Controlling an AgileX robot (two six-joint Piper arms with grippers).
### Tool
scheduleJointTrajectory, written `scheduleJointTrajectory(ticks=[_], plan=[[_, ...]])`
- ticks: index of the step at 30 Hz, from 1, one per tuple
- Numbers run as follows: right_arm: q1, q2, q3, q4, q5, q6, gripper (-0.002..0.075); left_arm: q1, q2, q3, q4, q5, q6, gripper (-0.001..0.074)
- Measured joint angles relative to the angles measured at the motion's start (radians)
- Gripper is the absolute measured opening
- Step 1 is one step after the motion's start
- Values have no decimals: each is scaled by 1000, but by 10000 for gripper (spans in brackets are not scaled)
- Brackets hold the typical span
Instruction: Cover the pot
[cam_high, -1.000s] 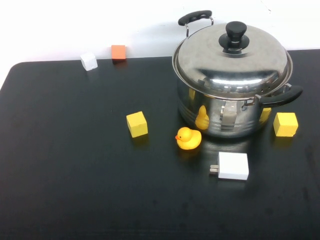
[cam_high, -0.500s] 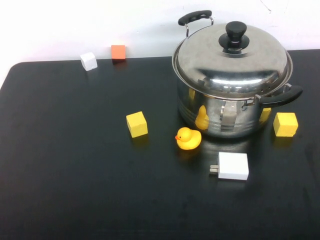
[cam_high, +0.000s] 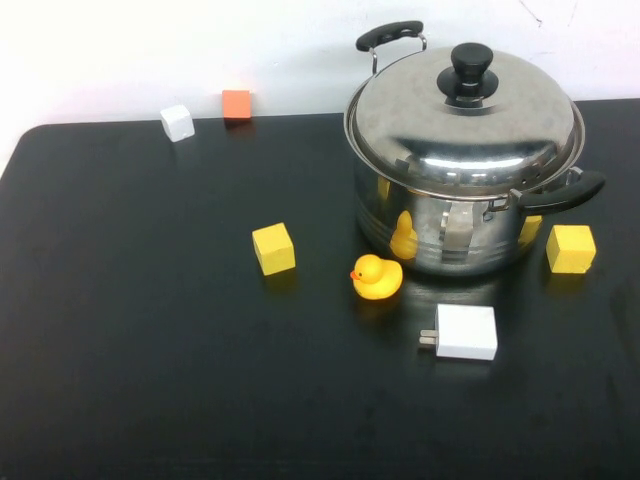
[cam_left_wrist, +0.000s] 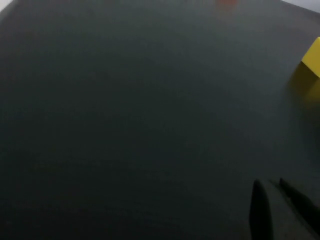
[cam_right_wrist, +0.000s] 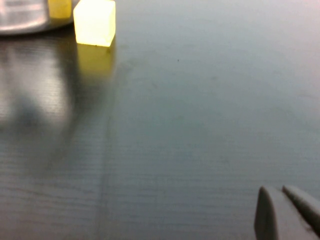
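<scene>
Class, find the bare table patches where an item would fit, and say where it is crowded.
Free: the left half of the table, beyond the yellow cube, and the front strip before the white charger. Crowded: around the pot, with the duck. Left gripper and right gripper hover over bare table.

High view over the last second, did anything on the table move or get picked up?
Nothing visibly changed. The lid stays on the pot, and the duck, blocks and charger sit where they were. The left gripper and right gripper show only over bare table in the wrist views, holding nothing.
</scene>
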Motion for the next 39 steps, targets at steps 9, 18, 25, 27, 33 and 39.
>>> scheduleJointTrajectory(ticks=[9, 18, 25, 27, 33, 39], plan=[[0, 0, 0, 0, 0, 0, -2, 0, 0, 0, -53, 0, 25, -1], [0, 0, 0, 2, 0, 0, -2, 0, 0, 0, -84, 0, 77, -1], [0, 0, 0, 2, 0, 0, -2, 0, 0, 0, -88, 0, 87, -1], [0, 0, 0, 2, 0, 0, -2, 0, 0, 0, -88, 0, 94, -1], [0, 0, 0, 2, 0, 0, -2, 0, 0, 0, -91, -1, 99, -1], [0, 0, 0, 2, 0, 0, -2, 0, 0, 0, -100, -1, 99, -1]])
